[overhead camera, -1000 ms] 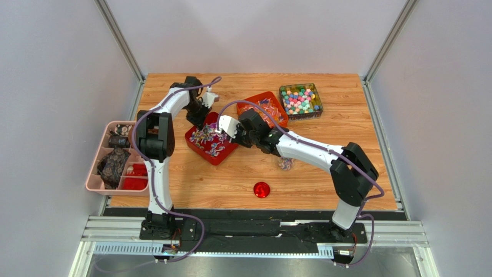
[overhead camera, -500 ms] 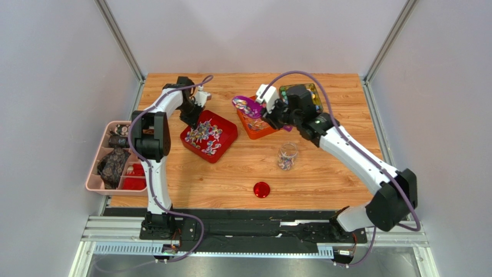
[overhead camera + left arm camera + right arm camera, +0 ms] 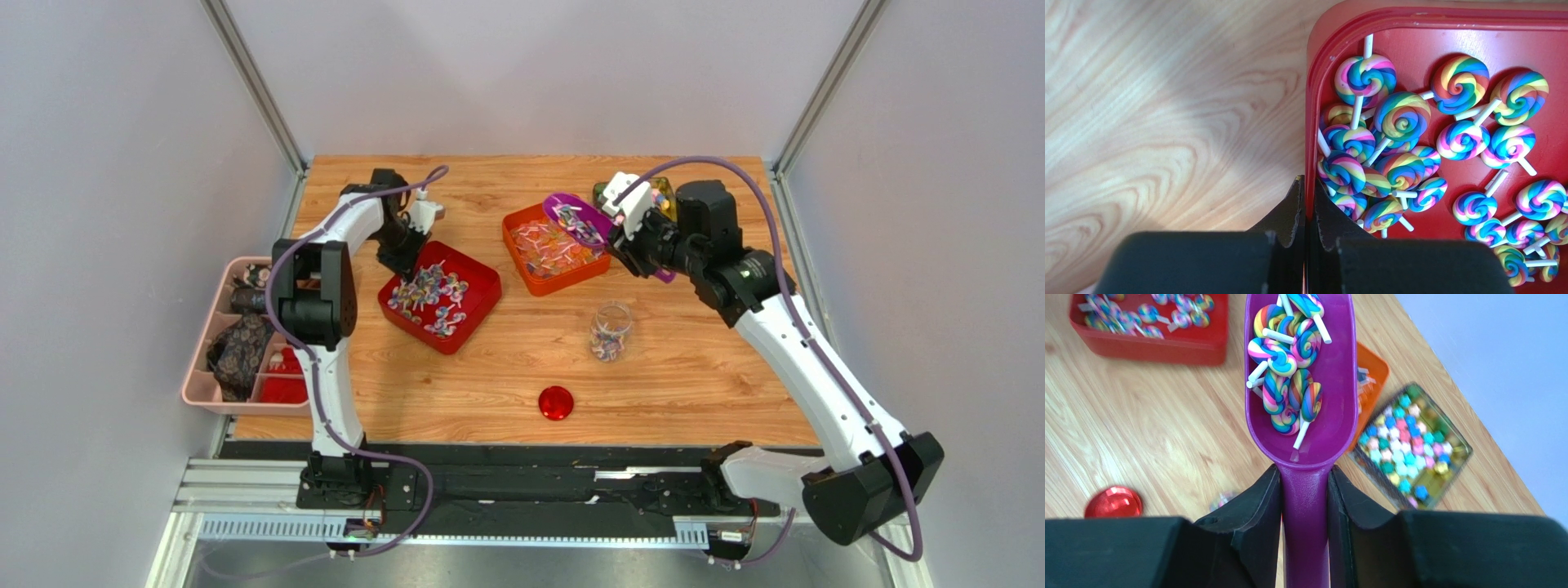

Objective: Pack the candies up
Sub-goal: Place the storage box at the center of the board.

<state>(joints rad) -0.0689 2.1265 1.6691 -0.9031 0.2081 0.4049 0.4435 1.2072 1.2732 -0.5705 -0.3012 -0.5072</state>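
The candies are rainbow swirl lollipops (image 3: 1401, 116) lying in a red tray (image 3: 485, 263), plus twist-wrapped sweets in an orange tray (image 3: 530, 263). My left gripper (image 3: 1308, 184) is shut on the red tray's (image 3: 1413, 15) left rim; in the top view this left gripper (image 3: 402, 251) is at the tray's back-left corner. My right gripper (image 3: 1306, 478) is shut on the handle of a purple scoop (image 3: 1333, 416) loaded with several lollipops (image 3: 1287, 373). The scoop (image 3: 577, 221) hangs level over the orange tray's right edge. A small clear jar (image 3: 610, 331) with a few candies stands in front of it.
A round red lid (image 3: 556, 402) lies near the front edge. A tin of coloured star sweets (image 3: 1410, 447) sits at the back right, partly behind the right arm. A pink organiser (image 3: 202, 368) hangs off the table's left edge.
The right arm lifted the loaded scoop out of the red tray and swung it right, over the orange tray. The left gripper stayed clamped on the red tray's rim.
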